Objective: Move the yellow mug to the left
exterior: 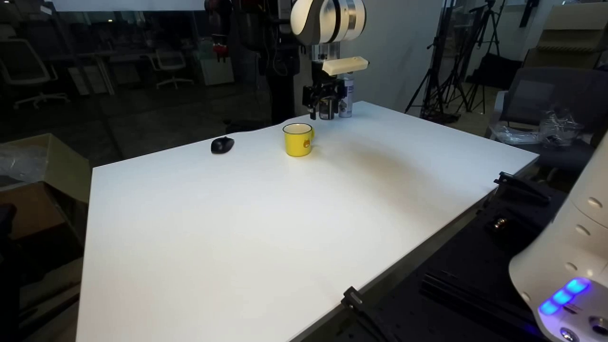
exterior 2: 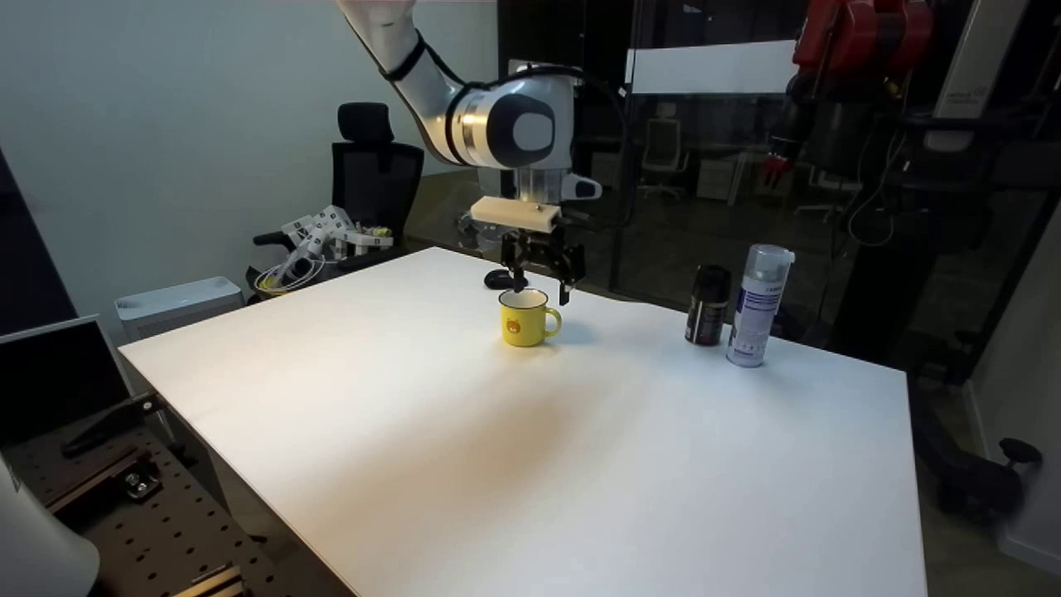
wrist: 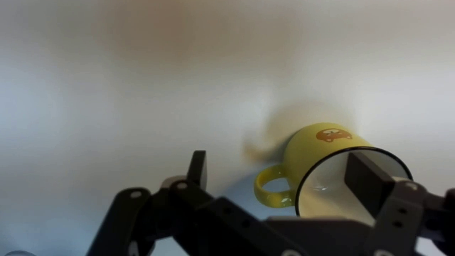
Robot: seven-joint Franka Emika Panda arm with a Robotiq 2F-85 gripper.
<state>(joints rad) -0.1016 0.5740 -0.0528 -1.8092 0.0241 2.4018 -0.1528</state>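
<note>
The yellow mug [exterior: 298, 143] stands upright on the white table in both exterior views [exterior 2: 522, 326]. It has a black rim, a white inside and an orange animal face. In the wrist view the mug [wrist: 309, 153] lies right of centre, its handle pointing left. My gripper [exterior 2: 542, 290] is open and empty, above and slightly behind the mug in that exterior view; it also shows in an exterior view [exterior: 326, 114]. In the wrist view the gripper [wrist: 280, 174] has its right finger overlapping the mug's opening and its left finger beyond the handle. I see no contact.
A small flat black object [exterior: 222, 145] lies near the table's far edge, also behind the mug [exterior 2: 500, 279]. A dark bottle [exterior 2: 709, 307] and a taller spray can [exterior 2: 756, 308] stand near the edge; both also show behind the gripper, the can [exterior: 348, 97] rightmost.
</note>
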